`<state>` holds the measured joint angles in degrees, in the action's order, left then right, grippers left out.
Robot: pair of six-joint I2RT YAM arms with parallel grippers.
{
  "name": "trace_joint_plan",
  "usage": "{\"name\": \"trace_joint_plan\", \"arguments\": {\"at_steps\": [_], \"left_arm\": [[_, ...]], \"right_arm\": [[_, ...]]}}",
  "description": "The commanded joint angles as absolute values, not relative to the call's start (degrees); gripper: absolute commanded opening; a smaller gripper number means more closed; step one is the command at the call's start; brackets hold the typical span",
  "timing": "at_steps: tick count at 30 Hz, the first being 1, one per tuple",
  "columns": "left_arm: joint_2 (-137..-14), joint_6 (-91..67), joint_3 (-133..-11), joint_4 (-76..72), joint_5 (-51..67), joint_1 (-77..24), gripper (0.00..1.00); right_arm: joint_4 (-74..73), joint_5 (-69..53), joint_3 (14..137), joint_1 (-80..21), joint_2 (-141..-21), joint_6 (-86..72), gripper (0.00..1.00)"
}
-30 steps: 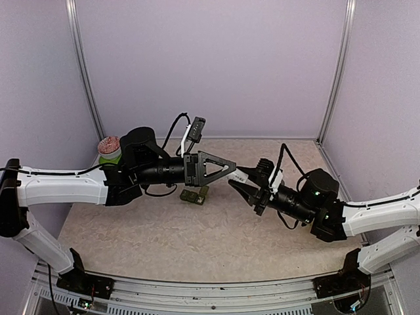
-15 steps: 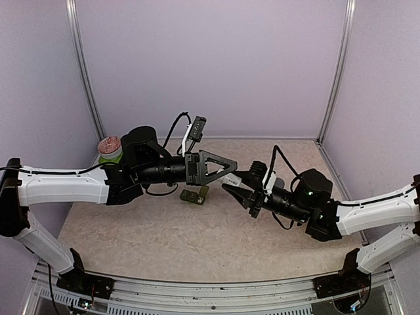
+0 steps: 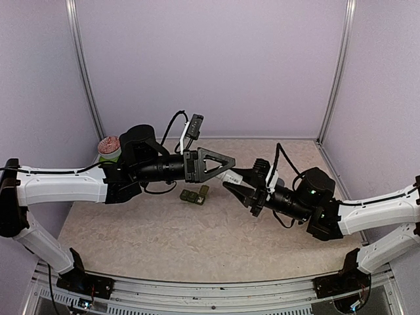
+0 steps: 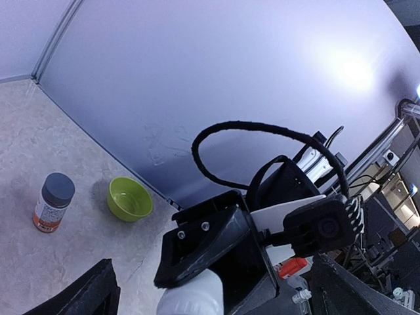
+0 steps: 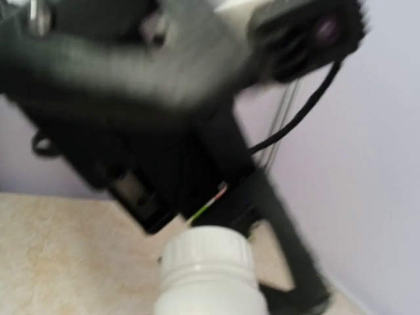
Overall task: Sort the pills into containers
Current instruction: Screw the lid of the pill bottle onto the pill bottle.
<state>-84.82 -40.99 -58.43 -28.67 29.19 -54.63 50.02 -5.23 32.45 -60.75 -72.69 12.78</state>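
Note:
The containers (image 3: 195, 195), a dark green strip of lidded compartments, lie on the table under the two grippers. My right gripper (image 3: 235, 184) is shut on a white pill bottle (image 3: 229, 176) and holds it in the air, ribbed cap (image 5: 209, 251) pointing at my left gripper. My left gripper (image 3: 230, 166) is open. Its fingers (image 4: 92, 295) stand wide apart, with the bottle's end (image 4: 194, 295) between them in the left wrist view. No loose pills show.
A lime-green bowl (image 4: 130, 198) and a small grey-capped bottle with an orange label (image 4: 52, 202) stand by the right wall. A green jar with a reddish top (image 3: 109, 149) stands at the table's far left. The left arm's cable (image 3: 176, 128) loops above its wrist.
My right gripper has barely moved and still holds the white bottle at the left gripper's tips. The left gripper has barely moved.

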Motion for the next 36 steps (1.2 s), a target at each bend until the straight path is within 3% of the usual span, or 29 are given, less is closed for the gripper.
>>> {"name": "trace_joint_plan", "arguments": {"at_steps": [1, 10, 20, 30, 36], "left_arm": [[-83.57, -40.30, -58.17, -27.75, 28.88, -54.32, 0.99], [-83.72, -40.75, -57.92, -29.73, 30.33, -54.63, 0.99], [-83.85, -40.20, -58.04, -31.84, 31.18, -55.08, 0.98], [-83.82, -40.46, -58.34, -32.78, 31.68, -55.02, 0.88], [-81.64, -41.48, -57.13, -27.38, 30.29, -53.03, 0.87]], "right_arm": [[50.63, -1.12, 32.83, -61.08, -69.58, 14.19, 0.17], [49.41, 2.99, 34.27, -61.08, -72.30, 15.14, 0.17], [47.87, -4.50, 35.64, -61.17, -76.08, 12.84, 0.16], [48.84, -7.73, 36.32, -61.77, -79.02, 11.52, 0.16], [49.04, -6.75, 34.16, -61.79, -74.20, 13.74, 0.16]]}}
